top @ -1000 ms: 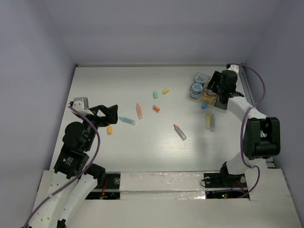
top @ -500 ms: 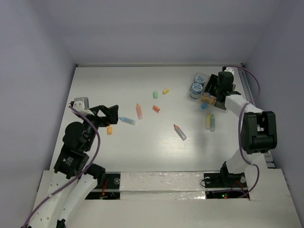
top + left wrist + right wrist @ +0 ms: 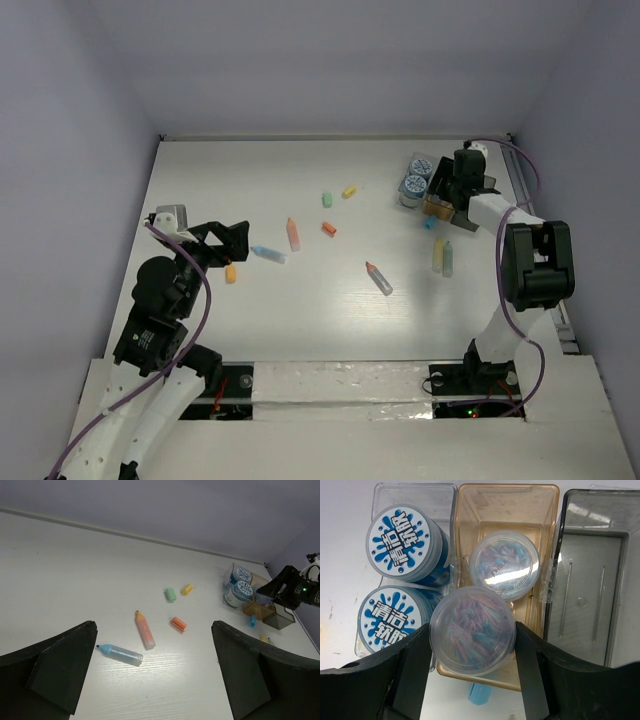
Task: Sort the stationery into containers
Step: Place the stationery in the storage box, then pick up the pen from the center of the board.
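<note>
Tabletop (image 3: 200, 180), loose markers (image 3: 293, 234); clear tub (image 3: 504, 565) inside amber box (image 3: 485, 505)

Your desk (image 3: 300, 330): white, smooth.

- **Left of centre:** blue marker (image 3: 268, 254), orange marker (image 3: 293, 234) just beside it, small orange bit (image 3: 231, 274) toward the near edge.
- **Farther back:** green bit (image 3: 326, 199), yellow bit (image 3: 349, 191), orange-red bit (image 3: 329, 229).
- **Centre:** grey marker with red cap (image 3: 378, 278).
- **Right:** yellow marker (image 3: 437, 255) and green marker (image 3: 448, 258) side by side, blue bit (image 3: 430, 222) behind them.
- **Far right corner:** you have a row of clear box (image 3: 415, 492), amber box (image 3: 505, 502), grey box (image 3: 590, 580).
</note>
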`<control>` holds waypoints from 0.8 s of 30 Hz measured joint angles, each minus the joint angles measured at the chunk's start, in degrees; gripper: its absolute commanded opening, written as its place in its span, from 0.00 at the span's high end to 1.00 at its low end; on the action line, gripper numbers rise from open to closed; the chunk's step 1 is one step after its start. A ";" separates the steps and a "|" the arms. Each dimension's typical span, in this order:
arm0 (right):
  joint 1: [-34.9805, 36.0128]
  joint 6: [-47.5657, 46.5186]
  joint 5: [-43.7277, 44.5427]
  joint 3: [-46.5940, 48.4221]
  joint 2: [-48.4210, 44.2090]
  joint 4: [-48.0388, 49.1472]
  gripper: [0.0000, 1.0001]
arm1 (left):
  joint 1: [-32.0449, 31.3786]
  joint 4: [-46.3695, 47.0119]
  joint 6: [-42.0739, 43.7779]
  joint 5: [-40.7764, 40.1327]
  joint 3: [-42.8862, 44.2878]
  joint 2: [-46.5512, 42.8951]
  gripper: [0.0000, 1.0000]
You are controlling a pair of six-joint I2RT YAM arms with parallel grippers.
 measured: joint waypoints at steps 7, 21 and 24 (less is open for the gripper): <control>0.00 0.48 0.81 -0.17 -0.74 0.44 0.00 | 0.00 0.00 0.00 -0.02 0.00 0.00 0.01; 13.20 -0.44 -4.00 -7.80 -19.87 -0.92 0.00 | 0.00 0.00 -0.02 0.04 0.00 0.61 0.01; 22.58 -0.37 -5.53 -12.39 -21.66 -2.95 0.00 | 0.00 0.00 -0.04 0.28 0.00 0.83 0.01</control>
